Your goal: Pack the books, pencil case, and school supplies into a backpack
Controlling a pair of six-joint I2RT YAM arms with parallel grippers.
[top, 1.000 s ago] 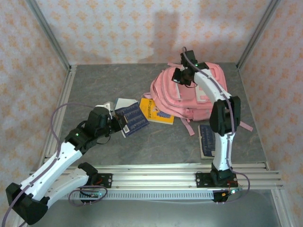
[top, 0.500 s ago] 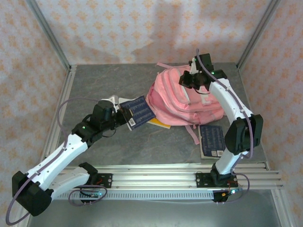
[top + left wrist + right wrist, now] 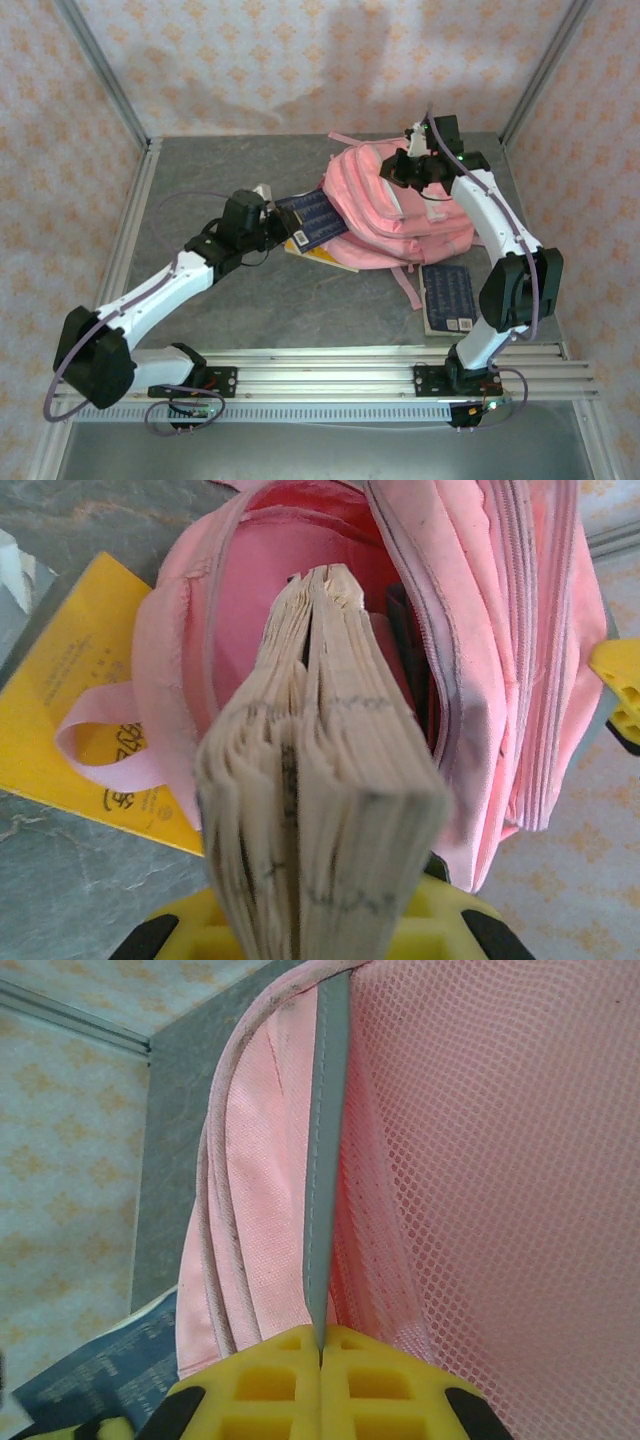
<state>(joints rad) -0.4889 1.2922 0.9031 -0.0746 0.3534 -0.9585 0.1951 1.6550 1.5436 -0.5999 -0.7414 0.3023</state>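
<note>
Your left gripper (image 3: 315, 925) is clamped on a thin dark navy book (image 3: 315, 215), its page edge aimed into the open mouth of the large pink fabric backpack (image 3: 375, 215). Your right gripper (image 3: 322, 1345) is pinched tight on a grey strip of that backpack. A flat yellow book (image 3: 80, 700) lies partly under the backpack; a second navy book (image 3: 448, 295) lies beside the right arm.

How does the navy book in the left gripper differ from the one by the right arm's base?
The held navy book is clamped in the left gripper, raised at the backpack mouth; the other navy book lies flat on the table, ungripped. Both are dark navy with white print.
</note>
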